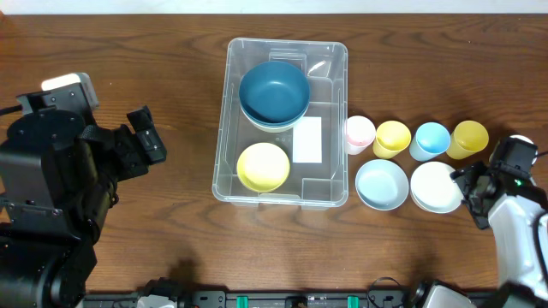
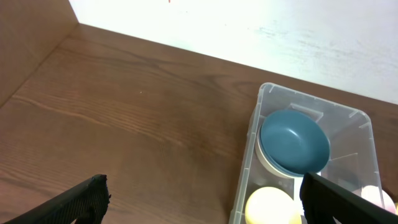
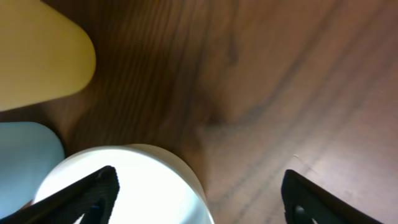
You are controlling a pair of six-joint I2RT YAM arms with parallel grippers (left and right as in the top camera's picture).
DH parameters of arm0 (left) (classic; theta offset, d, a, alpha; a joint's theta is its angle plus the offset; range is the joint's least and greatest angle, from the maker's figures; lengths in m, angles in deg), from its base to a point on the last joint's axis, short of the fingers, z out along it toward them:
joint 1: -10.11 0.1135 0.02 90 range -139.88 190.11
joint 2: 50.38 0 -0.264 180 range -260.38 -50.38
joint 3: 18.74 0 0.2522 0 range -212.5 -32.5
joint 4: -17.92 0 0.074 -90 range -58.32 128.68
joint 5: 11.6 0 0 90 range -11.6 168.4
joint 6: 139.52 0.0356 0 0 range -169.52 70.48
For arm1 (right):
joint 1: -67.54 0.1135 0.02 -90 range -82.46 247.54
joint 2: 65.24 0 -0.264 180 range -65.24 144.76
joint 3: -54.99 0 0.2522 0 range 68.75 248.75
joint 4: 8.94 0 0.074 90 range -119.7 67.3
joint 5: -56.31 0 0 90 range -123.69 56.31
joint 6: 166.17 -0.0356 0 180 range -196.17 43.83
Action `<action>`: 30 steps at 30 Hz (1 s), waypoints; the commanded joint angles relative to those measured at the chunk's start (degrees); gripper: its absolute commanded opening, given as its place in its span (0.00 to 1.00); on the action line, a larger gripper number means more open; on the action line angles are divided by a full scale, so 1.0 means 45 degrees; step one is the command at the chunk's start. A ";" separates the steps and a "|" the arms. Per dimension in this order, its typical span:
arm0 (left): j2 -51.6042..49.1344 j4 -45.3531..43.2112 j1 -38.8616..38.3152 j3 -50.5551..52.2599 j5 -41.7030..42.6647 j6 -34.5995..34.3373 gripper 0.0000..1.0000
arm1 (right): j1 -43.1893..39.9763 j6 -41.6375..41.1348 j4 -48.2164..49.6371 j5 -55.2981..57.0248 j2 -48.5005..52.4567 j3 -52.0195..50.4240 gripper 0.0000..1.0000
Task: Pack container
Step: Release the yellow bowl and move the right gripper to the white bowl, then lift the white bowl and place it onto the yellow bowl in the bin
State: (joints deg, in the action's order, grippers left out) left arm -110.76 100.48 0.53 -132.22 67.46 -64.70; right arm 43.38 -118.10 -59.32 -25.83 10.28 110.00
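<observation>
The clear plastic container (image 1: 229, 111) stands mid-table with a white label (image 1: 307, 140) on its base. Inside it are a dark blue bowl (image 1: 274, 92), stacked on a pale bowl, and a yellow bowl (image 1: 263, 166). My left gripper (image 1: 147, 135) is open and empty, left of the container. In the left wrist view its fingers (image 2: 205, 202) frame the container's near wall (image 2: 249, 149), the blue bowl (image 2: 294, 142) and the yellow bowl (image 2: 268, 206). My right gripper (image 1: 476, 184) is open at the right edge of a white bowl (image 1: 437, 186). Its fingers (image 3: 199, 199) straddle that bowl's rim (image 3: 124, 186).
Right of the container stands a row of cups: pink (image 1: 359, 133), yellow (image 1: 391, 138), blue (image 1: 431, 140) and a second yellow one (image 1: 469, 138). A light blue bowl (image 1: 382, 184) sits beside the white bowl. The right wrist view shows the yellow cup (image 3: 37, 56) and the blue cup (image 3: 25, 162).
</observation>
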 commanded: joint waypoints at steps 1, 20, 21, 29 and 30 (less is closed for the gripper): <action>-0.0049 -0.0005 0.0058 0.0024 -0.0155 0.0024 0.98 | -0.0068 0.0423 0.0321 -0.0617 0.0913 -0.0233 0.81; -0.0049 0.0000 0.0058 0.0024 -0.0155 0.0024 0.98 | 0.0019 0.1146 0.0044 -0.0840 0.1190 -0.0214 0.01; -0.0049 -0.0005 0.0058 0.0024 -0.0155 0.0024 0.98 | 0.0073 0.1345 -0.0170 -0.0976 0.0665 -0.0160 0.01; -0.0049 -0.0005 0.0058 0.0024 -0.0155 0.0024 0.98 | 0.1778 0.2016 -0.1316 -0.3551 -0.3808 0.0743 0.01; -0.0049 -0.0005 0.0058 0.0024 -0.0155 0.0024 0.98 | 0.2327 0.2064 -0.1331 -0.3905 -0.4367 0.0996 0.01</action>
State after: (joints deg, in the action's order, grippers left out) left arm -110.76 100.48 0.53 -132.22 67.46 -64.70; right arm 49.63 -111.04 -65.27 -36.96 -4.18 111.05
